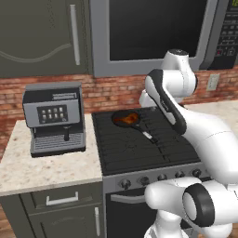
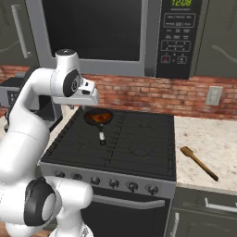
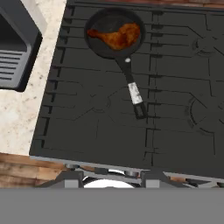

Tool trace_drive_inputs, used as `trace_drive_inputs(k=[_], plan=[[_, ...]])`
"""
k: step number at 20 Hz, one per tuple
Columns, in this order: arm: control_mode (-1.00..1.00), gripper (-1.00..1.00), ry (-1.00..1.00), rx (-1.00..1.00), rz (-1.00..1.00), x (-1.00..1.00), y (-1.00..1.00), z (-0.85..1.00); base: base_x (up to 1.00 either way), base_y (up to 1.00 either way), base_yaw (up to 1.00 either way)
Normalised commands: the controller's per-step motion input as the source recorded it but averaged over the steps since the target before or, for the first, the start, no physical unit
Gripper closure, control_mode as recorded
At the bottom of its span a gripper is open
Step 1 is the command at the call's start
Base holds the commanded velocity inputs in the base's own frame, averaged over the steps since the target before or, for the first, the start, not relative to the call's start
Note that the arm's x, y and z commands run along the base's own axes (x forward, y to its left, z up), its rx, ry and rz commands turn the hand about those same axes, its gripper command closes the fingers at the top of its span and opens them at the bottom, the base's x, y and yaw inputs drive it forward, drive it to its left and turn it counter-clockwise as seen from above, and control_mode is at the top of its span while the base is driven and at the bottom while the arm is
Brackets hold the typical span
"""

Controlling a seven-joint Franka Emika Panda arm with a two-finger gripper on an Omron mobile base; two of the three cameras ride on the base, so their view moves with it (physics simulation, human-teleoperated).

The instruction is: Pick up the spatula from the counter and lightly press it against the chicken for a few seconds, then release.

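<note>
Kitchen: brick wall (image 2: 148, 95) at the back, black stove (image 2: 139, 139) set between stretches of pale speckled counter (image 2: 208, 139).
Spatula, place: lies flat on the counter beside the stove, well apart from the gripper (image 3: 111, 178) and off to its right in the right base view; the spatula (image 2: 199, 163) touches nothing else.
Spatula, long axis: diagonal across the counter, with the blade end pointing back toward the stove and wall and the handle end pointing toward the counter's front edge.
Spatula, look: wooden brown, with a short flat broad blade and a slim straight handle that darkens toward its tip.
Gripper, state: released; the fingertips (image 3: 72, 178) stand apart with nothing between them.
Pan: ahead of the gripper in the hand view, on a rear burner; the black round pan (image 3: 101, 47) has its handle running toward the stove front.
Chicken: a browned drumstick (image 3: 118, 36) lying inside the pan, ahead of the gripper.
Count: one spatula, one pan, one chicken piece, one coffee machine (image 1: 55, 118), one microwave (image 2: 180, 32), one wall socket (image 2: 214, 96).
</note>
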Motion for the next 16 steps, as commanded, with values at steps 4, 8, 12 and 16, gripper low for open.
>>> trace_drive_inputs(k=[4, 8, 12, 16], plan=[[-1.0, -1.0, -0.01, 0.0, 0.0, -0.05, 0.0, 0.0, 0.0, 0.0, 0.0], [-1.0, -1.0, -0.2, 0.0, 0.01, -0.13, -0.03, 0.0, 0.0, 0.0, 0.0], [-1.0, -1.0, -0.28, 0.0, 0.07, -0.19, -0.2, 0.02, 0.0, 0.0, 0.0], [-1.0, -1.0, -0.26, 0.0, 0.08, -0.29, -0.38, 0.08, 0.0, 0.0, 0.0]])
